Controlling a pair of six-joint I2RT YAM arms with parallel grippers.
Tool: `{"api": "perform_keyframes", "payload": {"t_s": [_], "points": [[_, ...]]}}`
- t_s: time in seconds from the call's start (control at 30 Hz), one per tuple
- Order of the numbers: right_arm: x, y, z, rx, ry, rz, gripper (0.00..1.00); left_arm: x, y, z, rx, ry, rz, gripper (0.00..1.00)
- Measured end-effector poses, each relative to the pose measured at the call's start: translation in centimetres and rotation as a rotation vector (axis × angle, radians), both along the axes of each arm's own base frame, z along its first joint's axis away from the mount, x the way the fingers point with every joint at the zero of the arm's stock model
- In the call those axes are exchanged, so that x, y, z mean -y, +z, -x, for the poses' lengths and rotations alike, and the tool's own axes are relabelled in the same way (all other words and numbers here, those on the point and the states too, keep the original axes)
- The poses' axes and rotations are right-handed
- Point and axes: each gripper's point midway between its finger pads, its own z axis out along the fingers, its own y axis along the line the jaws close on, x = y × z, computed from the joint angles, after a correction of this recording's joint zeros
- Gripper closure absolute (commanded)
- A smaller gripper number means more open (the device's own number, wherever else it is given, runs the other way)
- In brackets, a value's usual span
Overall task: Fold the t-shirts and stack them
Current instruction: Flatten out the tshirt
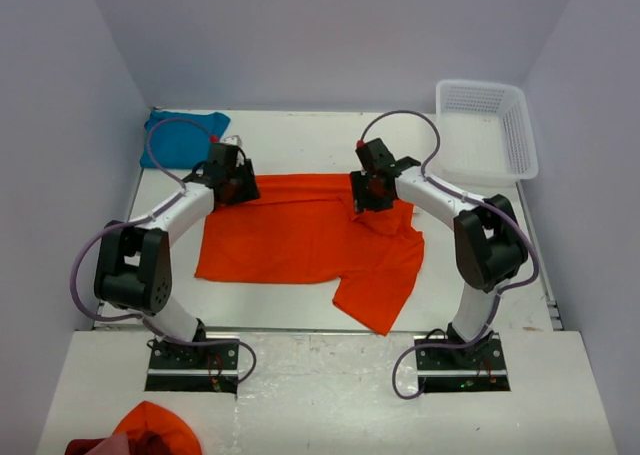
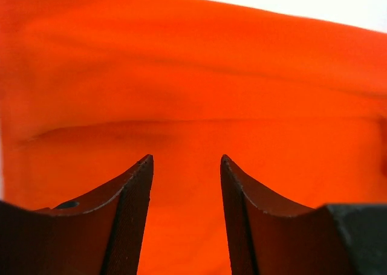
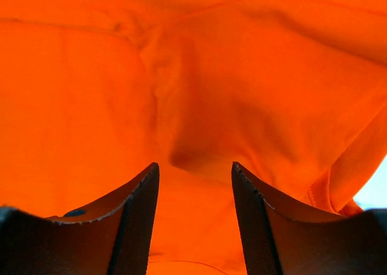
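— On the white table (image 1: 300, 140), what lies where?
— One orange t-shirt (image 1: 300, 240) is spread mid-table, one white basket (image 1: 487, 125) sits far right, and one teal t-shirt (image 1: 180, 140) is folded far left.
— The arms?
— Two. The left end effector (image 2: 186, 159) and right end effector (image 3: 195, 165) have fingers apart over the orange shirt's far edge. Pale walls (image 1: 330, 35) surround.

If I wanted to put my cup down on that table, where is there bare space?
The far strip of the white table, between the folded teal-blue shirt and the white plastic mesh basket; also its near right corner. The spread orange t-shirt crowds the middle.
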Motion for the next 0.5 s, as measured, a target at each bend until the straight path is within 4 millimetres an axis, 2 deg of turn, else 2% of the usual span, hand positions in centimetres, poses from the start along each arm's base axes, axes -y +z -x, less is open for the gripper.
{"api": "perform_keyframes", "payload": {"t_s": [0.17, 0.3, 0.37, 0.5], "points": [[1.8, -1.1, 1.5, -0.016, -0.045, 0.055, 0.49, 7.7, 2.0, 0.8, 0.06, -0.217, 0.135, 0.48], [3.4, -0.4, 2.2, 0.004, -0.102, 0.068, 0.51, 14.0, 2.7, 2.1, 0.071, -0.377, 0.287, 0.49], [4.1, 0.4, 2.4, 0.024, -0.126, 0.065, 0.51, 16.8, 2.2, 2.7, 0.057, -0.439, 0.357, 0.49], [5.2, 3.1, 2.4, 0.097, -0.165, 0.043, 0.5, 20.4, 0.1, 3.7, 0.003, -0.503, 0.454, 0.49]]}}
